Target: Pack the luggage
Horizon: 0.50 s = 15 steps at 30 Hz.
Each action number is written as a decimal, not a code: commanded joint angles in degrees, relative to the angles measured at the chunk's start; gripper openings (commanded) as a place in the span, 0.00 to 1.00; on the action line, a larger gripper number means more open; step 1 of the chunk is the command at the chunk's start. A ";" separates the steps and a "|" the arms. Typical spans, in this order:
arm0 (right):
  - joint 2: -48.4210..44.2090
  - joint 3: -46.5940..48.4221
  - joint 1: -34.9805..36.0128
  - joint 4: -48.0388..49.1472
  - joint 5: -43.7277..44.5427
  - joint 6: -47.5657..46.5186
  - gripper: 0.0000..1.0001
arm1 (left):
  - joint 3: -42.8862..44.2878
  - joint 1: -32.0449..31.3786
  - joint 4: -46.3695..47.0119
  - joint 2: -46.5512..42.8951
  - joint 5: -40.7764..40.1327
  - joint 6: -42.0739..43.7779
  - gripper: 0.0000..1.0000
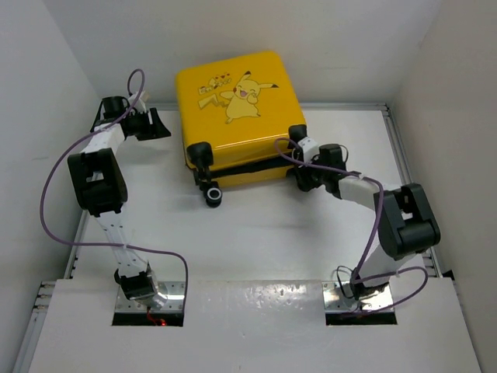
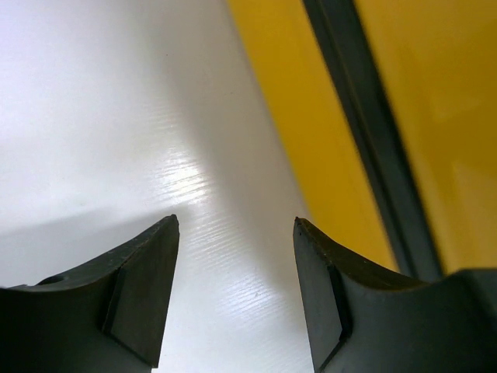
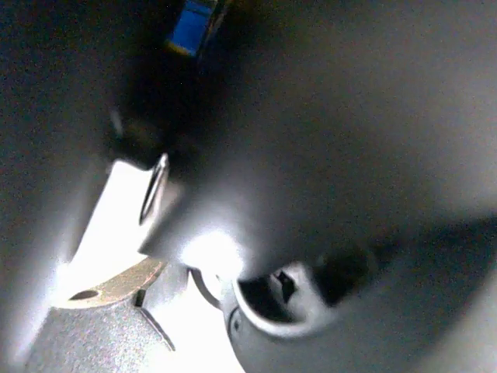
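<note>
The yellow luggage (image 1: 233, 109) lies flat at the back middle of the table, Pikachu print up, its two shells together with a dark seam along the near side. Black wheels show at its near corners (image 1: 212, 194). My left gripper (image 1: 161, 124) is open and empty just left of the case. In the left wrist view its fingers (image 2: 235, 221) frame bare table, with the yellow shell (image 2: 326, 155) and dark trim (image 2: 373, 132) to the right. My right gripper (image 1: 301, 180) is at the case's near right corner. The right wrist view is dark and blurred, with a round wheel-like part (image 3: 311, 311) very close.
White walls enclose the table on the left, back and right. The white table (image 1: 256, 233) stretches between the case and the arm bases. Purple cables loop off both arms.
</note>
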 commanded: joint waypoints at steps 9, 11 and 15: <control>7.26 11.99 -28.65 -8.25 10.97 -1.08 0.19 | 5.61 -1.54 -0.18 -0.57 2.65 -1.24 0.66; 8.59 17.87 -32.69 -11.74 6.62 1.91 0.42 | 9.29 -1.54 1.74 2.32 4.84 -3.53 0.67; 5.19 21.84 -34.04 -17.12 1.51 8.16 0.62 | 16.59 -1.54 6.75 6.46 4.85 -8.89 0.70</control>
